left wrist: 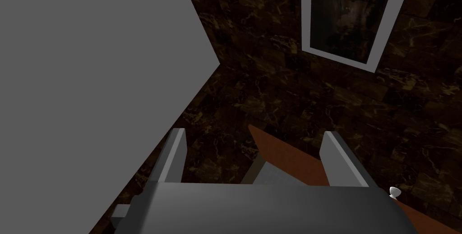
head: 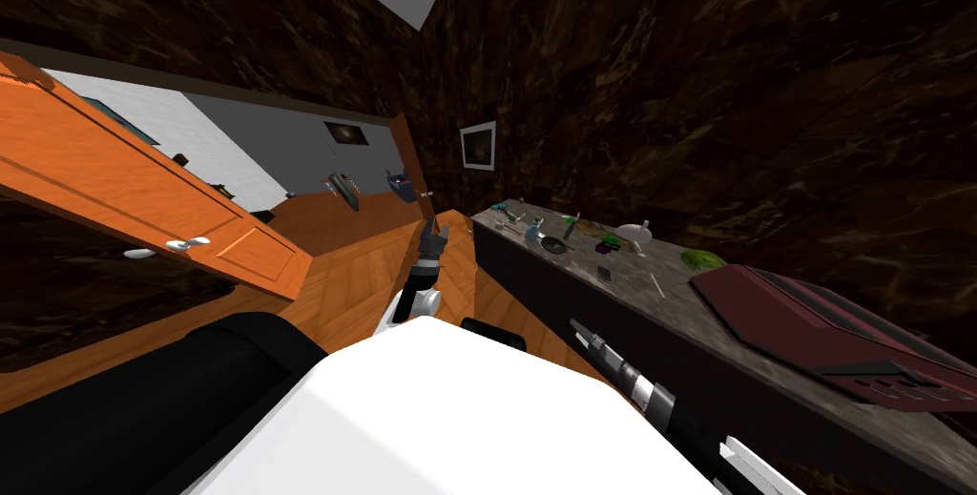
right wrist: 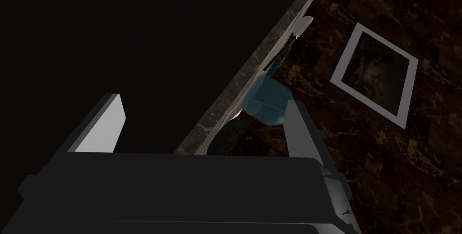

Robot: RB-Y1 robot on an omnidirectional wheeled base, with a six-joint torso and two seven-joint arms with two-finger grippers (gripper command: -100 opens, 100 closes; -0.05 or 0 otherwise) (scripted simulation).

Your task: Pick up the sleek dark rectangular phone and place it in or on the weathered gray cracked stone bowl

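The phone point(head: 604, 273) is a small, dark, flat rectangle lying on the speckled grey surface point(head: 668, 313), near the dark red case point(head: 821, 327). My left gripper point(left wrist: 255, 132) and right gripper point(right wrist: 204, 99) both have their fingers spread, holding nothing.

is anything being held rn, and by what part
Nothing is held: the left gripper and the right gripper are both open and empty.

Walls point(head: 725, 79) look like dark brown marble with gold veining, kinda polished. Countertop point(head: 658, 308) is speckled grey stone over a flat matt black front point(head: 553, 294). The floor point(head: 363, 275) and door point(head: 105, 184) are both warm orange wood with visible grain.
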